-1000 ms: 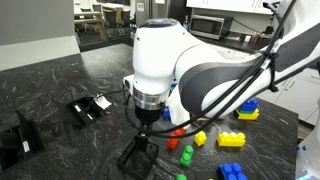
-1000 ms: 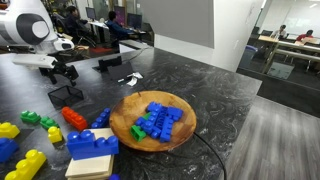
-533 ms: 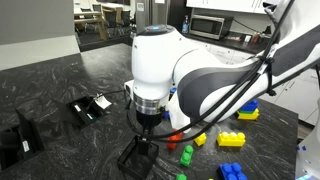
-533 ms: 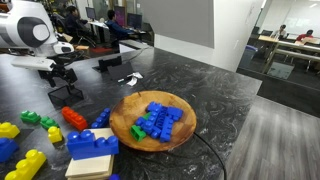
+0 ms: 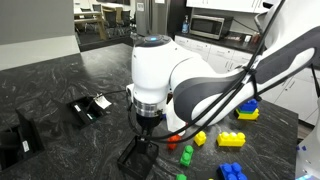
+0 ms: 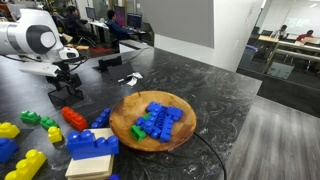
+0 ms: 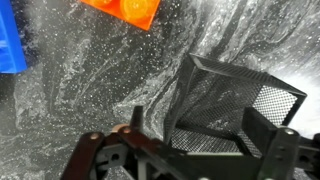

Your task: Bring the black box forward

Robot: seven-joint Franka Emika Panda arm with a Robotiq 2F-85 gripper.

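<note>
The black box (image 5: 137,157) is a small mesh box with see-through walls, standing on the dark marbled table. It also shows in an exterior view (image 6: 66,95) and fills the right half of the wrist view (image 7: 235,100). My gripper (image 5: 147,128) hangs straight down over it, also seen in an exterior view (image 6: 66,76). In the wrist view the gripper (image 7: 200,135) is open. One finger is outside the box's left wall and the other is over the box, so the wall lies between them. I cannot tell whether a finger touches the mesh.
A round wooden tray (image 6: 183,133) holds blue and green bricks. Loose coloured bricks (image 6: 75,118) lie near the box (image 5: 197,138). A flat black gadget with a white part (image 5: 90,106) and a solid black stand (image 5: 20,140) lie further off. An orange brick (image 7: 125,10) lies beyond the box.
The arm's upper body has shifted and turned slightly over the box. The gripper stays over the box, and the box has not moved.
</note>
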